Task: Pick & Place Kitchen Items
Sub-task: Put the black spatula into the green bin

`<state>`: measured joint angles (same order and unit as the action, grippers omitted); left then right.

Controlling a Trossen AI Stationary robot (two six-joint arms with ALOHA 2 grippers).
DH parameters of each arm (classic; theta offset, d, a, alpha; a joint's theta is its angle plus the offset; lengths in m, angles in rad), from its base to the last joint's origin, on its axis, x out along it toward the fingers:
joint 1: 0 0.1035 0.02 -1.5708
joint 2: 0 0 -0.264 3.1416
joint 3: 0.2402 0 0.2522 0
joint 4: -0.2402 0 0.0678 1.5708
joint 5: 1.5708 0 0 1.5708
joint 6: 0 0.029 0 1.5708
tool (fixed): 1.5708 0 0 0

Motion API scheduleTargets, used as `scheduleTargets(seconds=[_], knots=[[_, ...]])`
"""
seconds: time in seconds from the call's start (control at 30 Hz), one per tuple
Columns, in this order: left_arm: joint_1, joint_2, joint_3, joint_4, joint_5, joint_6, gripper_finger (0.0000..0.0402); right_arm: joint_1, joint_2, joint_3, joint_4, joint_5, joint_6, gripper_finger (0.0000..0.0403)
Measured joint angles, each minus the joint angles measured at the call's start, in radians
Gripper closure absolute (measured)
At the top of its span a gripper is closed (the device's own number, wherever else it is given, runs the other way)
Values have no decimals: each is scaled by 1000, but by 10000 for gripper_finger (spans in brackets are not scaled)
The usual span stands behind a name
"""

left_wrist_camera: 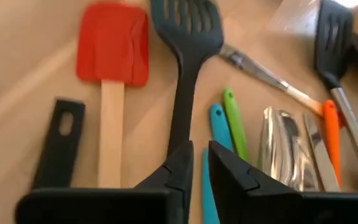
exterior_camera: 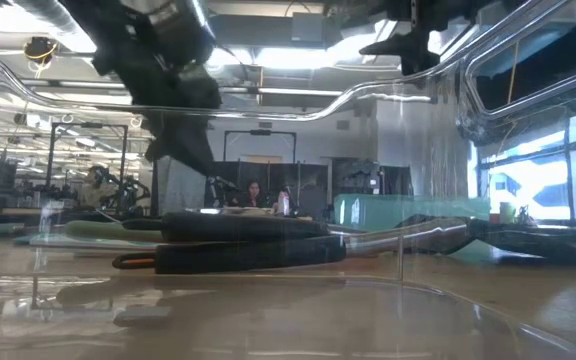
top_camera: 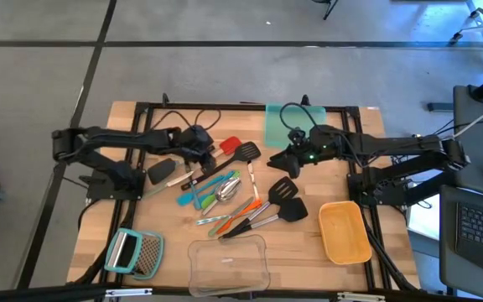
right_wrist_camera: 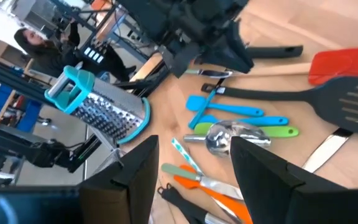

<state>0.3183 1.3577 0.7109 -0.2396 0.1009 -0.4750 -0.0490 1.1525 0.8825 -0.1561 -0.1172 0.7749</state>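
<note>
Fingers of left gripper (left_wrist_camera: 196, 167) nearly pressed together, slim gap, pinching nothing, right over the black slotted spatula (left_wrist_camera: 185, 43) handle; its long axis runs straight ahead from the tips, in the utensil pile mid-bench. Right gripper (right_wrist_camera: 194, 165) spread, empty, farther off, so left arm is nearer.

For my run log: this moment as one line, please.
left gripper: low over black spatula handle | right gripper: open, empty, near utensils | yellow container: empty

Utensil pile (top_camera: 229, 197) crowds the table's (top_camera: 99, 226) middle; bare wood beside the grater (top_camera: 134, 252).
</note>
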Motion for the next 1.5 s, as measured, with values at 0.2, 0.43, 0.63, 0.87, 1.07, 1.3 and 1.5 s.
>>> scheduleTargets(seconds=[0.2, 0.43, 0.63, 0.87, 1.07, 1.3, 1.5], knots=[[-18, 121, 0, 102, 43, -23, 283, 0, 3, 0, -5, -2, 0, 201], [-50, 183, 1, 268, -16, 81, 240, 0, 3, 0, -5, -1, 4, 201], [-58, 228, 1, 273, -127, 139, 223, 0, 3, 0, -5, 1, 6, 201], [-57, 287, 1, 320, -94, 199, 200, 0, 3, 0, -5, 1, 6, 201], [-68, 353, 3, 334, -125, 213, 192, 0, 3, 0, -6, 9, 7, 201], [-70, 391, 5, 354, -154, 201, 204, 0, 3, 0, -6, 11, 7, 201], [-63, 393, 5, 341, -179, 171, 267, 0, 3, 0, -6, 12, 7, 201]])
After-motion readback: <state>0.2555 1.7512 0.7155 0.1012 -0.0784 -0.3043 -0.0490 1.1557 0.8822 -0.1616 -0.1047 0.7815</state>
